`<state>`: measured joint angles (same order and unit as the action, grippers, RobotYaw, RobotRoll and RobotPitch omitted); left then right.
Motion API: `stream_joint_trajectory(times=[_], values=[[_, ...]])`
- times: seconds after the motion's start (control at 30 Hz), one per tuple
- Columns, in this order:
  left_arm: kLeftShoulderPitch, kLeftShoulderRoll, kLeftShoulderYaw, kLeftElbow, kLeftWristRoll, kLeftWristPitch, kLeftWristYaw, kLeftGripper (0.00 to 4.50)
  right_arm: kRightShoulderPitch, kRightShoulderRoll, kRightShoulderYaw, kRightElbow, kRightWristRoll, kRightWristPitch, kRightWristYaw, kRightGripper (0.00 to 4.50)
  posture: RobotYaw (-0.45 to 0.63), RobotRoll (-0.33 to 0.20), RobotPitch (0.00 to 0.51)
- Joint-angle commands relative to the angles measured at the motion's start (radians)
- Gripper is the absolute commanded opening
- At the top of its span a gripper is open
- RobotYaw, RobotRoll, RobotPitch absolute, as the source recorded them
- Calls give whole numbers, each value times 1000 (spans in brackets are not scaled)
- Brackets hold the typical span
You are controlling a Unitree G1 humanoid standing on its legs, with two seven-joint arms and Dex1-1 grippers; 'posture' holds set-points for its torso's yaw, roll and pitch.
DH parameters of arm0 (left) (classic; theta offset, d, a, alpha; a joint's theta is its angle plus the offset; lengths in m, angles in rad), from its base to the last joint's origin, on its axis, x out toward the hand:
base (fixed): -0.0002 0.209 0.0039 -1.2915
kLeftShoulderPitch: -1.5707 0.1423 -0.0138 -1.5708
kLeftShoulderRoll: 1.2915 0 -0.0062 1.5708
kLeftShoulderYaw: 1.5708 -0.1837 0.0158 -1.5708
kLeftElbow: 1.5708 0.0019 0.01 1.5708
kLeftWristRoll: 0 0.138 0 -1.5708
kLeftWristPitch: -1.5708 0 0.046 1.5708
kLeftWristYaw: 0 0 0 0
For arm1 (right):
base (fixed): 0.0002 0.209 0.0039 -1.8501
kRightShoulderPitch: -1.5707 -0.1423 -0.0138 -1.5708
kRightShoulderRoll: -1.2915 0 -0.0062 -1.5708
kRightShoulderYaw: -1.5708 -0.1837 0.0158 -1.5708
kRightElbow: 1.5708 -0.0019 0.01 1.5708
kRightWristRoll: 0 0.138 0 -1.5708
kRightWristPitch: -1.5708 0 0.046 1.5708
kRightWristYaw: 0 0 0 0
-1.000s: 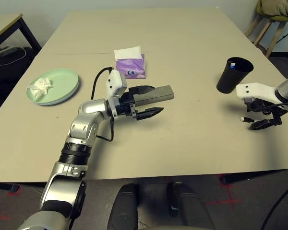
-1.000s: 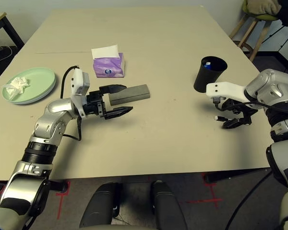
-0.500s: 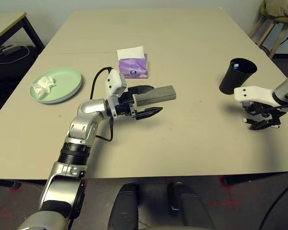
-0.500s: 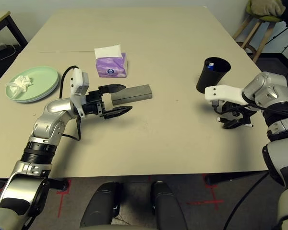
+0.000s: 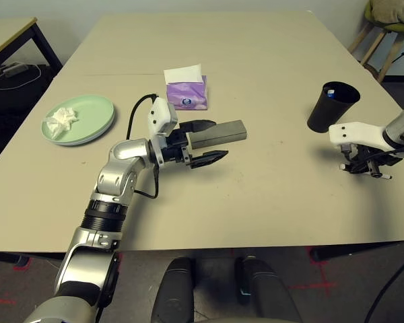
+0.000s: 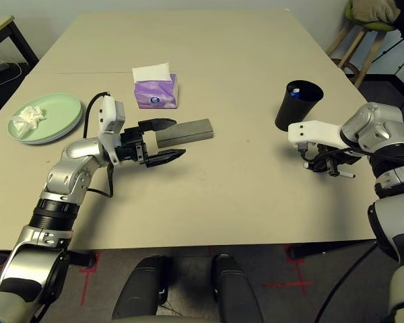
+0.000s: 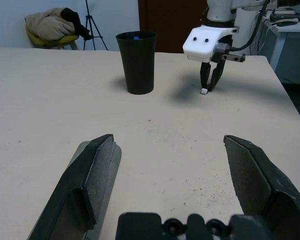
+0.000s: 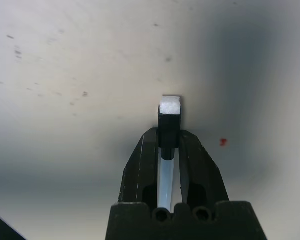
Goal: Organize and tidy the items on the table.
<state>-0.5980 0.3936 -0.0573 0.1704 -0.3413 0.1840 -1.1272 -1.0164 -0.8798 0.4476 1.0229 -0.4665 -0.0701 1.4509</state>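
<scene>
My right gripper (image 5: 359, 166) is shut on a white marker pen (image 8: 168, 165) just above the table (image 5: 269, 60) near its right edge. The pen's end (image 5: 384, 176) sticks out to the right. A black cup (image 5: 330, 106) with a blue-topped thing inside stands just behind it. My left gripper (image 5: 220, 140) is open, low over the table's middle. A grey glasses case (image 5: 223, 132) lies by its far finger; I cannot tell whether they touch. A purple tissue box (image 5: 185, 94) sits behind the case. At far left, a green plate (image 5: 87, 121) holds a crumpled white tissue (image 5: 59, 120).
A stool with a cushion (image 5: 390, 13) stands past the table's back right corner. A smaller table with black legs (image 5: 7, 30) and some cables are at far left. The table's near and far stretches are bare.
My right gripper has gone from open to shut around the marker pen. The left arm and the glasses case have stayed put.
</scene>
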Motion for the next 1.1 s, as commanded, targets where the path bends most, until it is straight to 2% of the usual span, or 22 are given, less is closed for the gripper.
stream_joint_trajectory(times=[0.03, 0.13, 0.27, 0.3, 0.37, 0.43, 0.57, 0.77, 0.9, 1.1], values=[[-12, 3, -13, 7, -6, -6, -15, 4500, -8, 6, -64, -32, 82, 77, 87, 416, 208, 0, 129], [-16, 4, -13, 14, -6, -7, -20, 4500, -13, 18, -116, -92, 189, 191, 155, 416, 203, 0, 126], [-19, 3, -16, 20, -7, -6, -27, 4500, -10, 36, -185, -276, 499, 518, 164, 416, 196, 0, 122], [-21, 3, -16, 22, -6, -8, -29, 4500, -7, 40, -210, -314, 547, 583, 164, 416, 193, 0, 121], [-24, 2, -21, 28, 3, -23, -31, 4500, 8, 62, -289, -374, 604, 676, 146, 416, 191, 0, 119], [-27, 0, -21, 38, 8, -36, -31, 4500, 35, 91, -363, -425, 643, 709, 62, 416, 186, 0, 118], [-37, -4, -23, 58, 7, -47, -33, 4500, 126, 175, -487, -522, 692, 630, -143, 416, 179, 0, 115], [-40, -9, -26, 63, 6, -51, -36, 4500, 240, 376, -676, -658, 750, 391, -508, 416, 176, 0, 110], [-42, -6, -25, 66, 4, -51, -38, 4500, 262, 469, -734, -684, 726, 255, -752, 416, 174, 0, 105], [-45, -3, -25, 72, 4, -52, -42, 4500, 276, 512, -743, -697, 700, 247, -987, 416, 173, 0, 101]])
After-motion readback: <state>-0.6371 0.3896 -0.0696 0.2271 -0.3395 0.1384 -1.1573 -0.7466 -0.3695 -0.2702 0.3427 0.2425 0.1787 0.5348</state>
